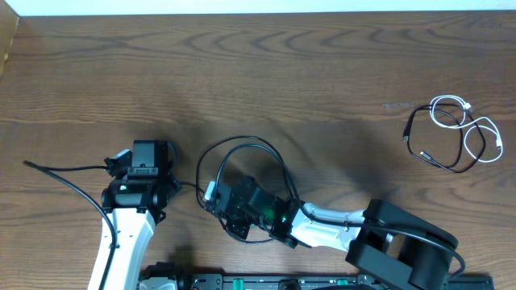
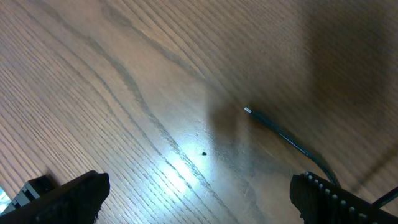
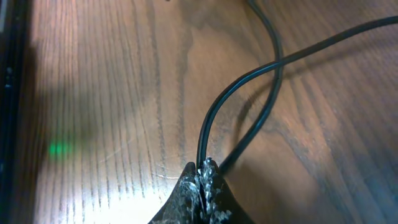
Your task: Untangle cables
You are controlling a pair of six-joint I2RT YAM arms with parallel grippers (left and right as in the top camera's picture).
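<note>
The right arm (image 1: 339,229) reached in low from the near right toward the middle of the tabletop (image 1: 258,72). Its jaws were clamped shut on a black cable (image 3: 214,106), which curled away in a wide loop on the far side of them. The left arm (image 1: 129,217) stood at the near left, its jaws spread wide above the wood and holding nothing. A thin black cord end (image 2: 273,127) with a metal tip lay just beyond them, and I could not tell which cable it belonged to. Well apart, at the right edge, one white cable (image 1: 466,105) and one more black cable (image 1: 435,161) lay looped together. I counted two arms and three cables: two black, one white.
</note>
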